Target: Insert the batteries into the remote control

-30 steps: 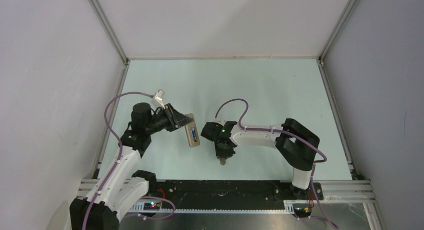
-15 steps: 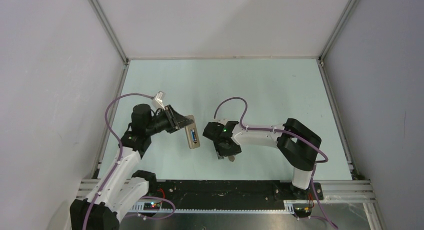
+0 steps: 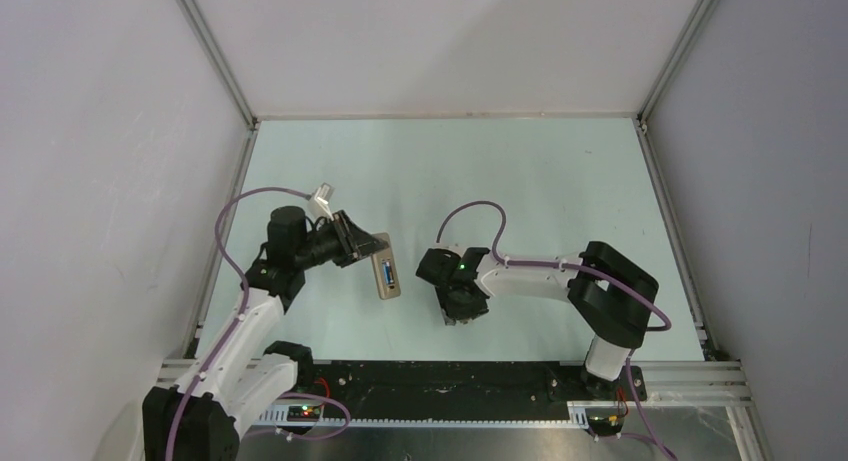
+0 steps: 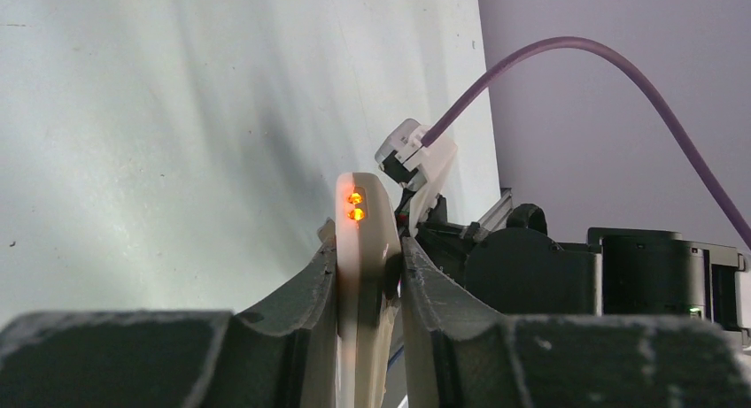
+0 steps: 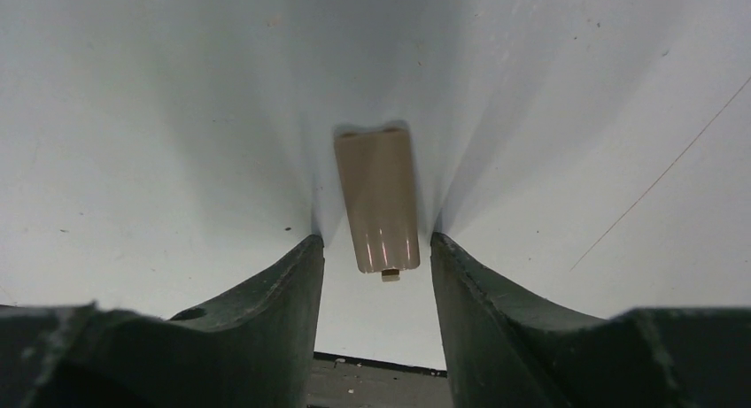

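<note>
My left gripper [image 3: 362, 245] is shut on the remote control [image 3: 384, 274], holding it on its long edge above the table. A blue battery [image 3: 386, 274] shows in the remote's open back. In the left wrist view the remote control [image 4: 361, 249] stands edge-on, pinched between both fingers of the left gripper [image 4: 367, 262], and two orange lights glow near its tip. My right gripper [image 3: 459, 314] points down near the table's front edge. In the right wrist view the right gripper [image 5: 376, 249] is open, and the flat beige cover piece [image 5: 376, 200] lies on the table between its fingers, touching neither.
The black front rail [image 3: 450, 376] runs just below the right gripper. Purple cables loop over both arms [image 3: 470, 213]. The right arm's white cable connector [image 4: 412, 151] and dark body [image 4: 567, 266] fill the right of the left wrist view. Enclosure walls stand on three sides.
The right gripper has opened and shifted slightly right, and the beige cover piece now lies free on the table. The left gripper and the remote have barely moved.
</note>
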